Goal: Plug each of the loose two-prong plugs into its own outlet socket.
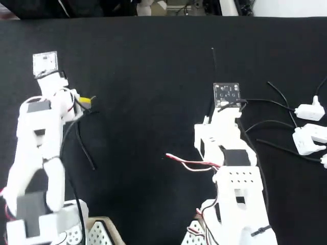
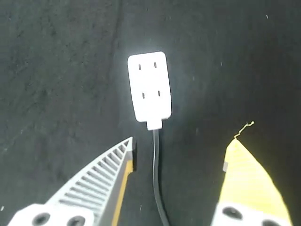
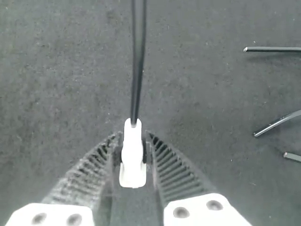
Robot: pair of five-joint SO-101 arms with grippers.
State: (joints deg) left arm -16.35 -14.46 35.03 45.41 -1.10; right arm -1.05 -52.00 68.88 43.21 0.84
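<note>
Left gripper [image 2: 183, 147] spread near the outlet block [image 2: 149, 87] (probably to steady it); right gripper [image 3: 133, 139], well apart, clamps a plug [image 3: 132, 162].

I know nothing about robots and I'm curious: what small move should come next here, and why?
Probably the left end effector should lower and close on the outlet block. The right one is shut on the plug, while the block lies with its slots empty below the open left end effector.
</note>
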